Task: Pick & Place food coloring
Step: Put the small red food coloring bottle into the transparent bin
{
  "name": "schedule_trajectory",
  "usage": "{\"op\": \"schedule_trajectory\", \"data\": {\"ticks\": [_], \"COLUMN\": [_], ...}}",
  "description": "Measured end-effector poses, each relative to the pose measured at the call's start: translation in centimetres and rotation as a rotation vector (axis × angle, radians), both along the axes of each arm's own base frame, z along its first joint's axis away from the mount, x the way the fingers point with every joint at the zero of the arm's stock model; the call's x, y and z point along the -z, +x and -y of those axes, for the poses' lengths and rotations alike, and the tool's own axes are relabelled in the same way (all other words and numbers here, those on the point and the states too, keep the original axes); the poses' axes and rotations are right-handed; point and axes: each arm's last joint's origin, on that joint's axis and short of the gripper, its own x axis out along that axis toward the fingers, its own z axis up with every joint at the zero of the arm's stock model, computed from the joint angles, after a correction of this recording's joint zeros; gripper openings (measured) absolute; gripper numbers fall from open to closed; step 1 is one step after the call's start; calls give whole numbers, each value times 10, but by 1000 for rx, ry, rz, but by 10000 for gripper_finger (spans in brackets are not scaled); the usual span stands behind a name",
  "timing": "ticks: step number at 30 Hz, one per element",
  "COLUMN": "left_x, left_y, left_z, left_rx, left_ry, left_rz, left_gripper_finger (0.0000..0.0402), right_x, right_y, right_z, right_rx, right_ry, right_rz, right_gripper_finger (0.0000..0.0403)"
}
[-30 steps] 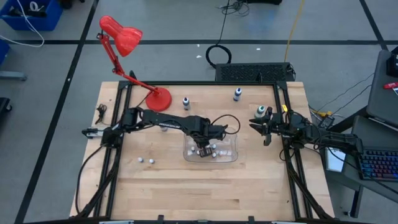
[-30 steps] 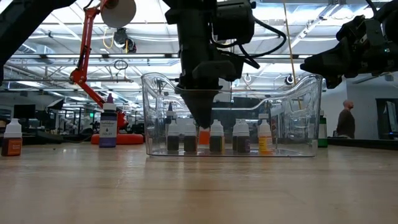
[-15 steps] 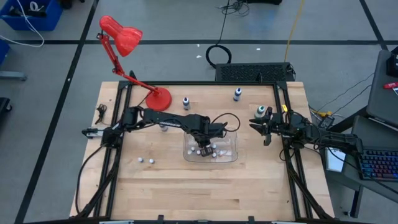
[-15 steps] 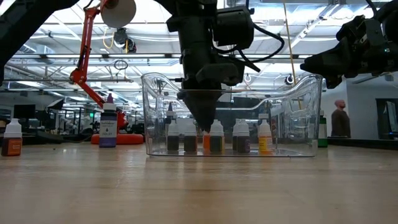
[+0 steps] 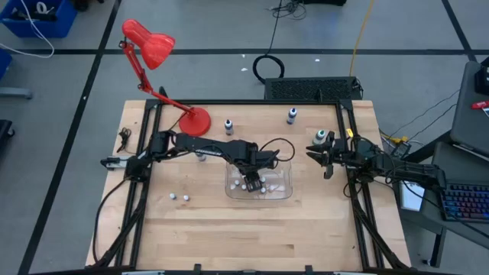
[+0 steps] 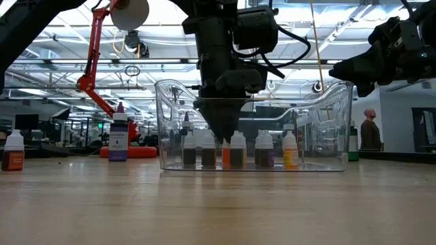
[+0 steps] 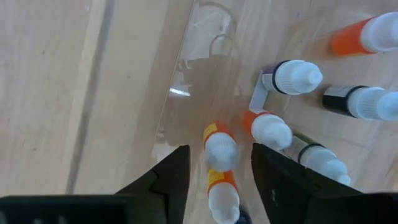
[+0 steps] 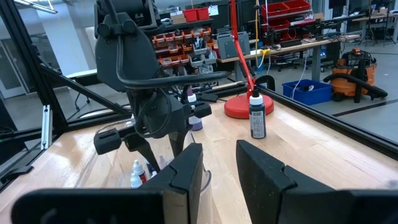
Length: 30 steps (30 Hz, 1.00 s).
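Observation:
A clear container (image 5: 284,182) on the table holds several small food coloring bottles (image 6: 263,150) with white caps, all standing. My left gripper (image 5: 250,182) points down into it and is open. Its fingers stand either side of an orange bottle (image 7: 219,148) without touching it. In the low view that orange bottle (image 6: 226,154) stands on the container's floor just under the fingertips (image 6: 223,136). Two more tiny bottles (image 5: 179,197) stand on the table to the left. My right gripper (image 5: 325,160) waits open at the right edge with nothing between its fingers (image 8: 186,168).
A red lamp (image 5: 195,121) stands at the far left. Larger bottles stand at the back (image 5: 228,126), (image 5: 291,115), and one with a green cap (image 5: 321,137) is beside my right gripper. Bare wood lies toward the near edge (image 5: 252,237). A person (image 6: 370,131) is in the room beyond.
The orange bottle under my left gripper's fingertips was partly hidden behind them. It still shows only in part, standing on the container's floor. The gripper has kept its place over the container.

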Motion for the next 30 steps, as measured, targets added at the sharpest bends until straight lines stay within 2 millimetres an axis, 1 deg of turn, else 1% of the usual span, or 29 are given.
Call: {"op": "schedule_trajectory", "data": {"ticks": [1, 4, 7, 10, 13, 16, 19, 21, 23, 26, 30], "left_x": [-3, -21, -45, -74, -102, -119, -121, -115, -105, -87, -66], "left_y": [-1, -6, -17, -34, -54, -76, -99, -113, -130, -155, -184], "left_z": [0, -2, -4, -4, 7, 29, 54, 68, 81, 94, 105], "left_rx": [-1, 3, -4, -13, -18, 28, 77, 80, 42, -80, -319], "left_ry": [0, 3, 22, 49, 99, 138, 139, 134, 124, 110, 96], "left_rz": [6, 35, 54, 66, 70, 56, 27, 10, -16, -61, -106], "left_gripper_finger": [177, 186, 190, 189, 185, 182, 182, 182, 182, 182, 182], "right_x": [0, 0, 0, 0, 0, 0, 0, 0, 0, 0, 0], "right_y": [0, 0, 0, 0, 0, 0, 0, 0, 0, 0, 0], "right_z": [0, 0, 0, 0, 0, 0, 0, 0, 0, 0, 0], "right_rx": [0, 0, 0, 0, 0, 0, 0, 1, 0, 0, 0], "right_ry": [0, 0, 0, 0, 0, 0, 0, 0, 0, 0, 0], "right_rz": [0, 0, 0, 0, 0, 0, 0, 0, 0, 0, 0], "right_gripper_finger": [89, 89, 89, 89, 89, 89, 89, 89, 89, 89, 89]}}
